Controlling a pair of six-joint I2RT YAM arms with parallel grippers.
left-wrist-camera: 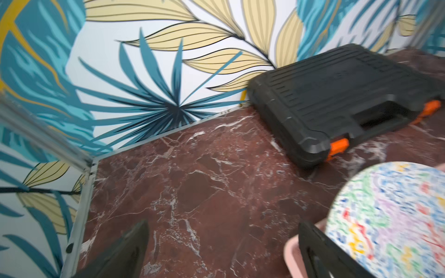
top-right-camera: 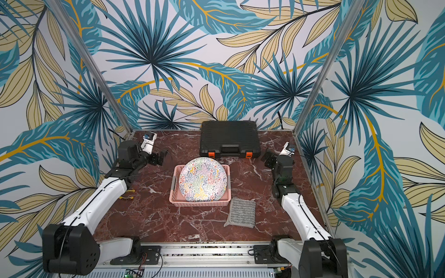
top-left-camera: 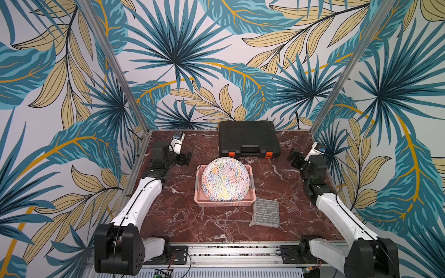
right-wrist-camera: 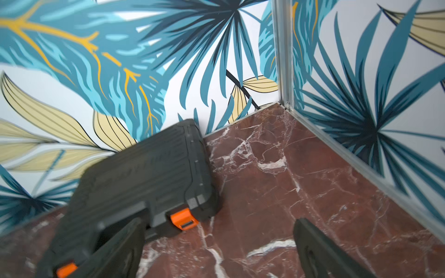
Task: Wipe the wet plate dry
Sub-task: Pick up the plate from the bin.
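Observation:
A round plate (top-left-camera: 225,179) (top-right-camera: 202,179) with a many-coloured squiggle pattern leans in a pink basket (top-left-camera: 199,203) (top-right-camera: 177,203) mid-table; its edge also shows in the left wrist view as plate (left-wrist-camera: 390,221). A grey striped cloth (top-left-camera: 266,213) (top-right-camera: 240,213) lies flat just right of the basket's front corner. My left gripper (top-left-camera: 185,157) (top-right-camera: 160,156) (left-wrist-camera: 222,250) hovers open to the left and behind the basket, holding nothing. My right gripper (top-left-camera: 295,157) (top-right-camera: 267,157) (right-wrist-camera: 218,250) stands open at the far right, empty, well away from the cloth.
A shut black tool case (top-left-camera: 249,139) (top-right-camera: 230,139) (left-wrist-camera: 337,96) (right-wrist-camera: 144,178) with orange latches lies against the back wall behind the basket. Patterned walls with metal posts close in the red marble table (top-left-camera: 192,223) on three sides. A rail runs along the front edge.

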